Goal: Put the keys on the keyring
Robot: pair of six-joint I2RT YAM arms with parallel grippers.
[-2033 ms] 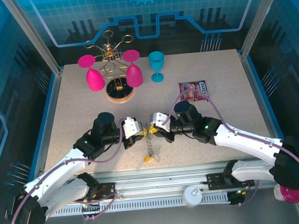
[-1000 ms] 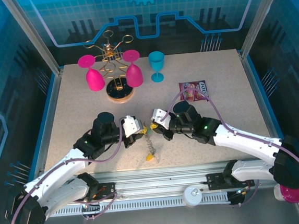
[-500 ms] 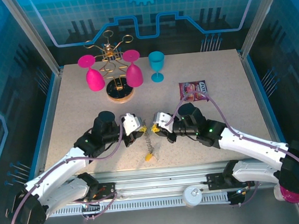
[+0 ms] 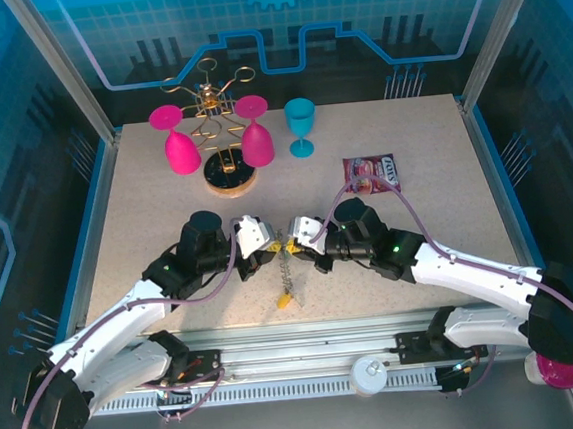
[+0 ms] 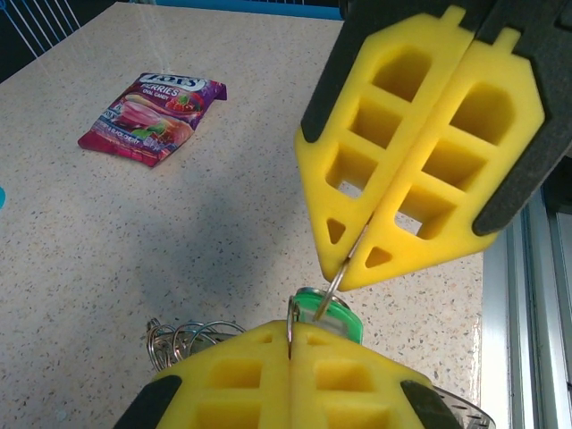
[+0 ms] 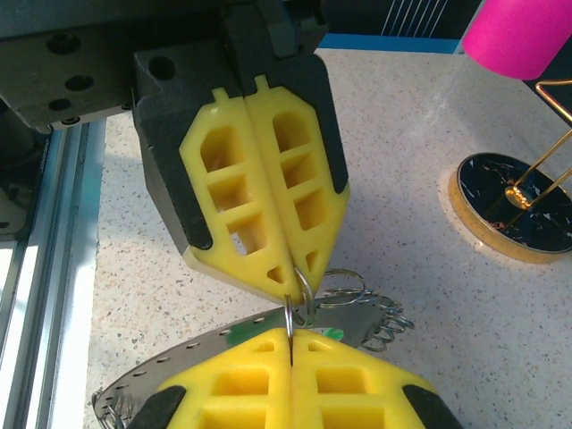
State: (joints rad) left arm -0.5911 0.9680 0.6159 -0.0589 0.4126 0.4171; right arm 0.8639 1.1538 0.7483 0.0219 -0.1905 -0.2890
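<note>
Two tools meet tip to tip over the front-centre tabletop (image 4: 436,201). The left tool (image 4: 273,246) and right tool (image 4: 296,243) each have their fingers together, clamped on one thin wire loop (image 5: 332,286) beside a green key (image 5: 329,320). The keyring (image 6: 161,362) extends from the tools toward the near edge, with a yellow key (image 4: 286,300) at its end. Pink goblets (image 4: 181,143) hang inverted on the gold rack (image 4: 208,96), and a teal goblet (image 4: 301,123) stands upright beside it.

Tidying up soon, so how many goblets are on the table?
3: two pink goblets upside down on the gold rack, one left, one right; one teal goblet upright to its right.
</note>
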